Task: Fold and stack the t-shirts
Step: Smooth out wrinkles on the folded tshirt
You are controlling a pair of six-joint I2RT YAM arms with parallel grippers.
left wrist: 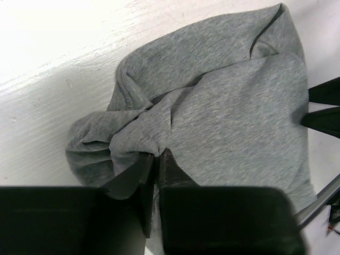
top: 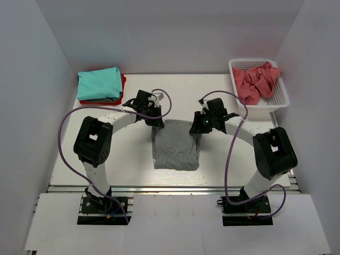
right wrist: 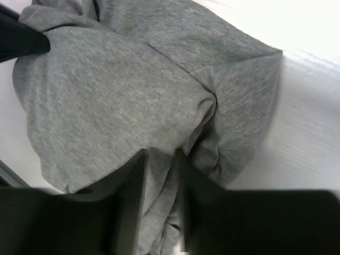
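**Grey t-shirt** at centre of counter, between the 2 arms. Near part flat, in overlapped layers; far edge gathered into wrinkles.

**Left gripper** at the far left corner of the garment: narrow, pinching a thin fold of grey cloth between nearly touching fingers.

**Right gripper** at the far right corner: moderately apart, still closing on a fold of the same cloth. Both grippers on the far edge, well apart from each other.

**Handling, as a judgement.** Soft, light, limp knit, with no stiffness to carry its own shape, hence sagging and creasing wherever unsupported. Probably a slight cling to the counter rather than free sliding. Not fragile. Best taken by pinching 2 corners or a hem edge at matching points, 1 per gripper, with the cloth taut between them. A hold on a single layer only likely to leave the under layer behind.

**Count.**
- 1 grey t-shirt in work.
- 1 teal t-shirt, folded, at the far left of the counter.
- 1 red t-shirt under the teal one, only an edge visible.
- Coral-pink t-shirts heaped unfolded in 1 white mesh basket at the far right; number not tellable, at least 1.
- 2 arms, 2 grippers.
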